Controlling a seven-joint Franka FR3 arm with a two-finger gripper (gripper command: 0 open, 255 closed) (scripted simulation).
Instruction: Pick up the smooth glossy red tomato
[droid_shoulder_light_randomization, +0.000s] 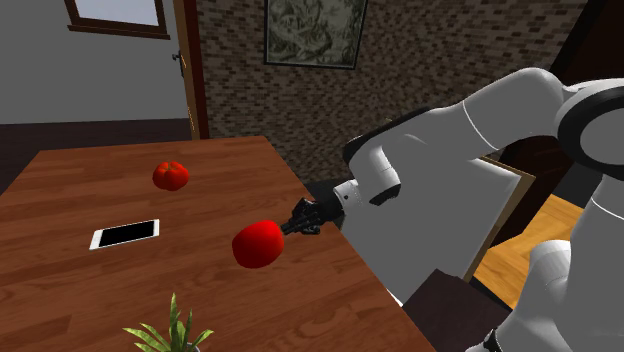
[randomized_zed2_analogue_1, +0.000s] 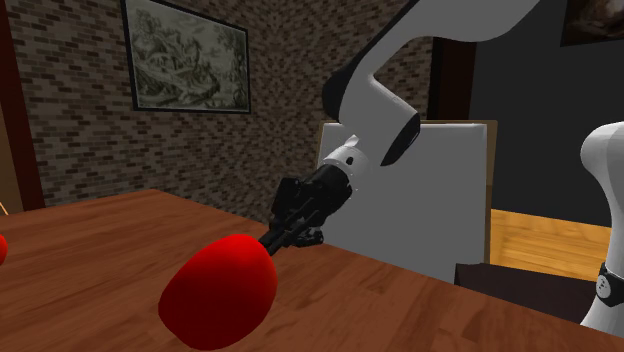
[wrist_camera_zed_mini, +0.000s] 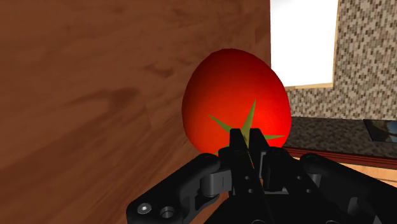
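A smooth glossy red tomato hangs at the tip of my black gripper, over the near right part of the wooden table. In the wrist view the two fingers stand almost together at the tomato's green stem leaves, and the gripper pinches them. Whether the tomato touches the table I cannot tell. A second, ribbed red tomato lies farther back on the table, apart from the gripper.
A flat phone with a dark screen lies on the table toward the shoulder view's left of the held tomato. A green plant pokes up at the near edge. The table's right edge runs just under the gripper.
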